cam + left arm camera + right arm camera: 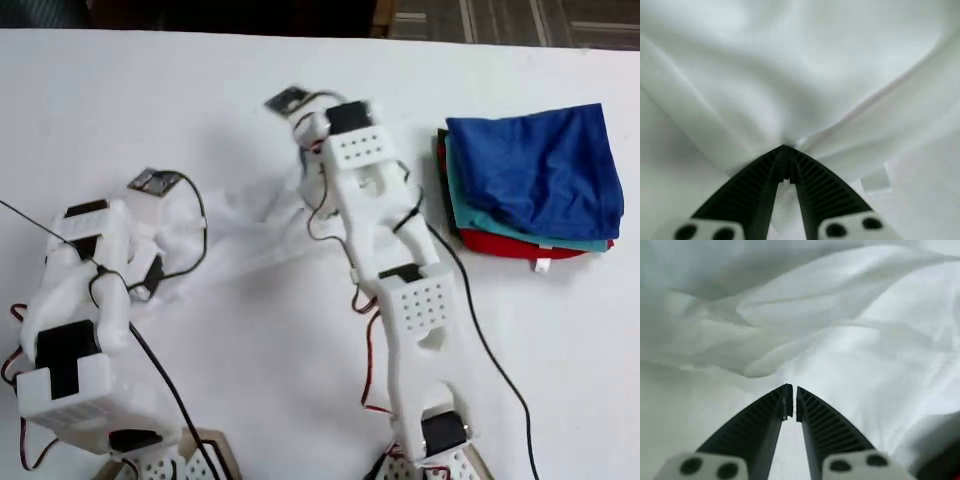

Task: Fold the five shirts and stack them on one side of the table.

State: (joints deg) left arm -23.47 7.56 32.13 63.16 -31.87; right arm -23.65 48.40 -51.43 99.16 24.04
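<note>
Your left claw [785, 161] is pinched shut on a gathered fold of the white shirt [250, 235]. The shirt lies crumpled between the two arms, near the middle of the surface [560, 350]. Your right claw [790, 402] is narrow, its jaws almost together over the same cloth; you cannot tell whether any is caught. The stack of folded shirts [530, 170], blue on top, sits at two o'clock.
</note>
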